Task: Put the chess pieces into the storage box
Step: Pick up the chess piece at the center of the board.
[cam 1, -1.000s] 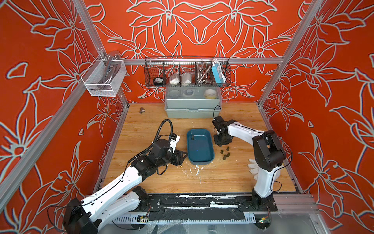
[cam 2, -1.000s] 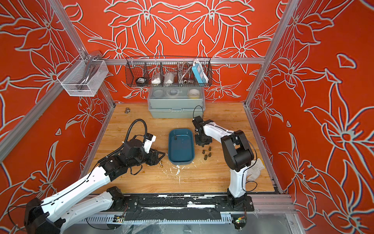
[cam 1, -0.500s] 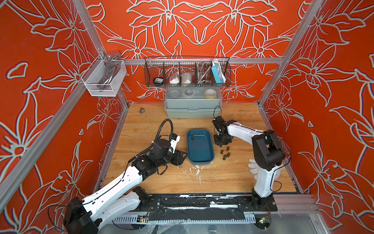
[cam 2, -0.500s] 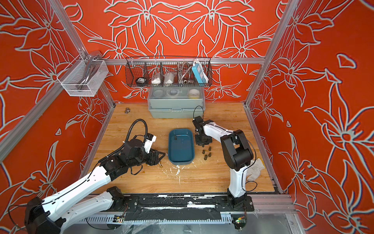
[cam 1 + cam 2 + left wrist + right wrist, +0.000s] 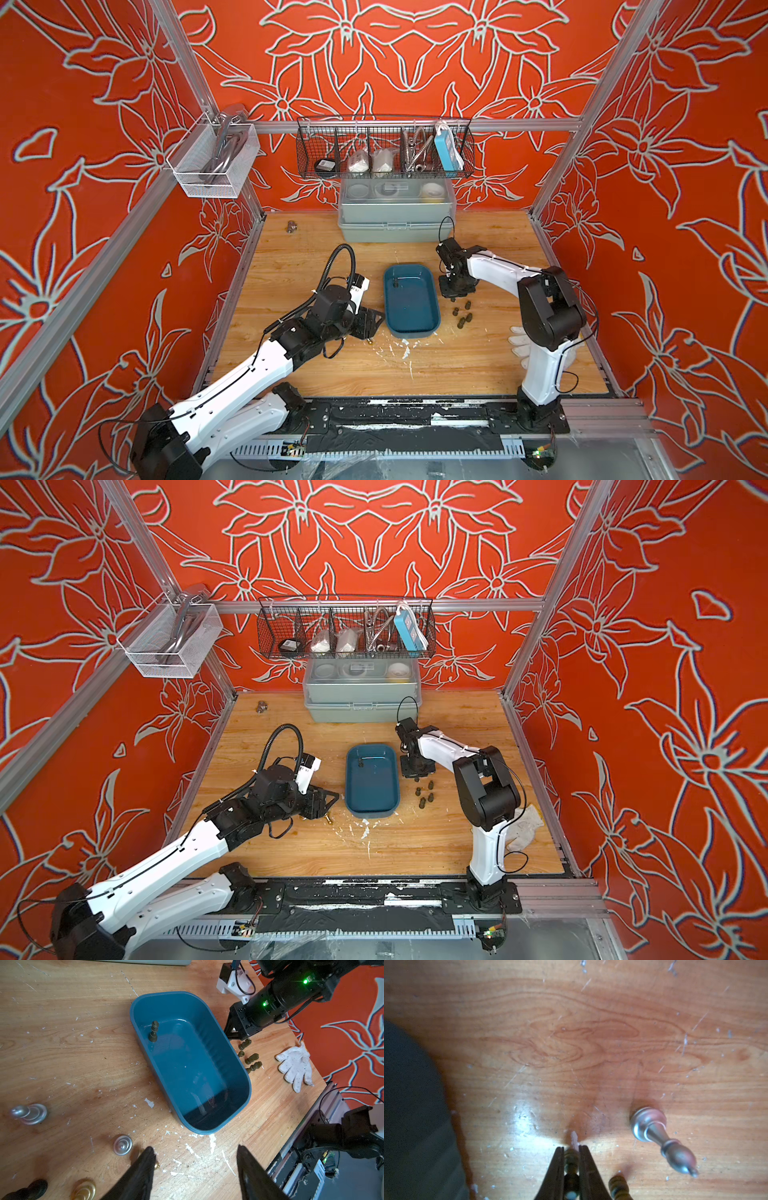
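Right gripper (image 5: 571, 1150) low over the bench (image 5: 571, 1043), jaws drawn in tight on either side of a small dark piece (image 5: 571, 1160); pads look to be pressing it. Whether that piece is clear of the wood, cannot tell. Second dark piece (image 5: 618, 1186) just beside the jaws. Pale silver piece (image 5: 654, 1132) near; upright or tipped, not clear. Blurred dark edge of the storage box (image 5: 409, 1105) close by.

In both top views the right gripper (image 5: 455, 289) sits just beside the long wall of the storage box (image 5: 415, 311) on the right arm's side. Box lies mid-bench, between the two arms. A lone dark piece (image 5: 153, 1031) stands upright inside, near a far corner on the left arm's side. Loose dark pieces (image 5: 468, 305) on the bench just beside the box, near the right gripper; left wrist view shows them standing upright.

Left gripper (image 5: 195, 1154): jaws well apart, holding nothing, near the box's near end. Two silver pieces (image 5: 122, 1145), a gold piece (image 5: 83, 1190) and a blurred dark piece (image 5: 31, 1188) sit on the wood on its side of the box. White glove (image 5: 295, 1066) lies near the right arm's base.
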